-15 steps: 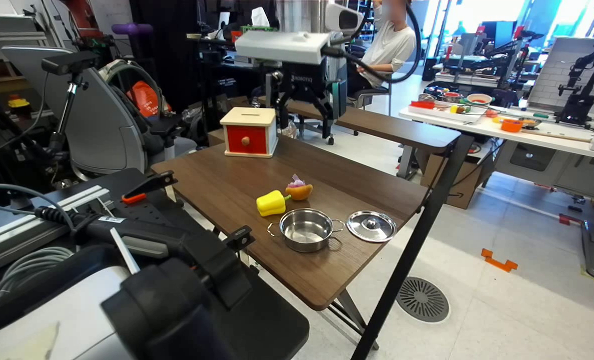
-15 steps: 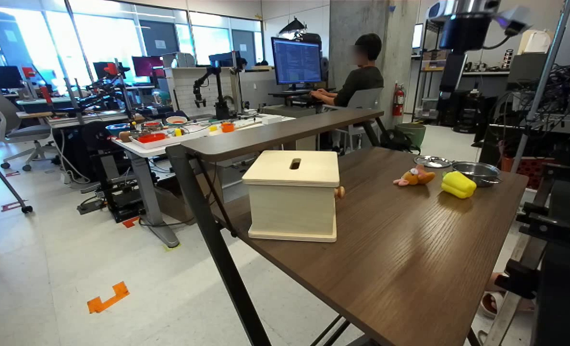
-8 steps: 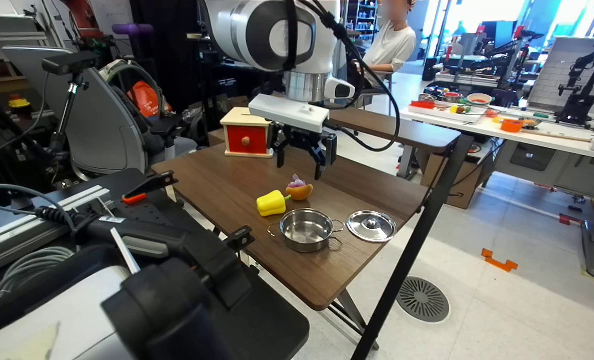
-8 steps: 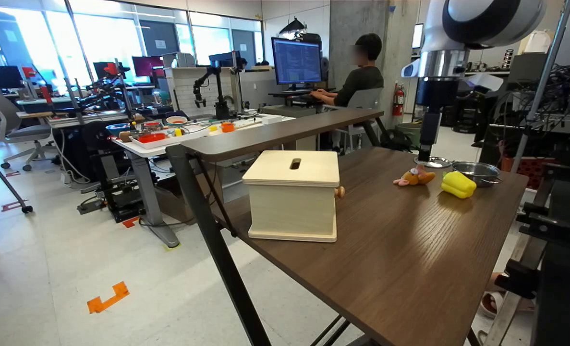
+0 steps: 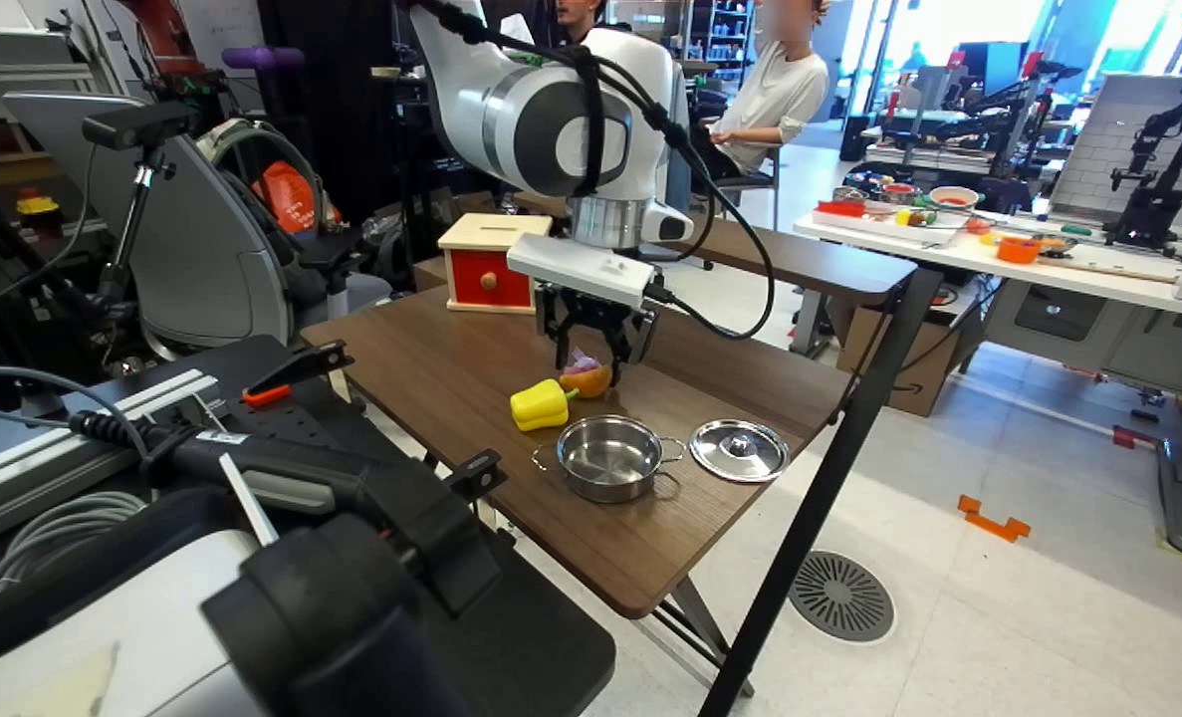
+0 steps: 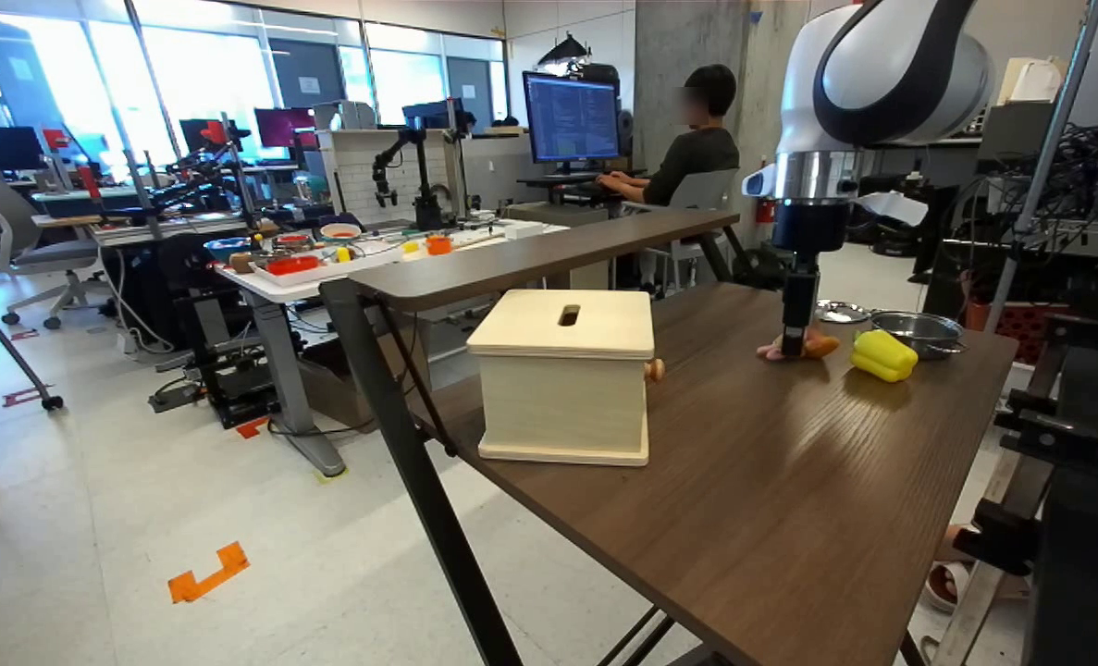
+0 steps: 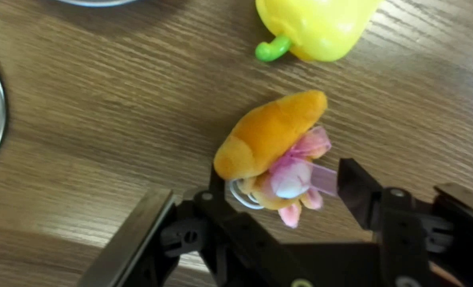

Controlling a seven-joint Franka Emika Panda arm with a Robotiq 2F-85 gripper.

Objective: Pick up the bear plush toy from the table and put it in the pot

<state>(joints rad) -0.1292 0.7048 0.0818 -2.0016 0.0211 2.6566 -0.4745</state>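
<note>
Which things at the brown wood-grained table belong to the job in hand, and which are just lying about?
Job:
orange-brown plush toy
round shiny steel pot
black two-fingered tool

Lying about:
glossy yellow pepper with green stem
round silver metal lid
pale wooden box with red front

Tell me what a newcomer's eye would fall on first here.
Probably the glossy, plastic-looking yellow bell pepper, lying on the brown wood-grain table beside the shiny round steel pot. Next, perhaps, the white and grey robot arm, its open black pincer straddling the soft orange bear plush toy. Then the pale wooden box with a red front, standing near the table's edge.
</note>
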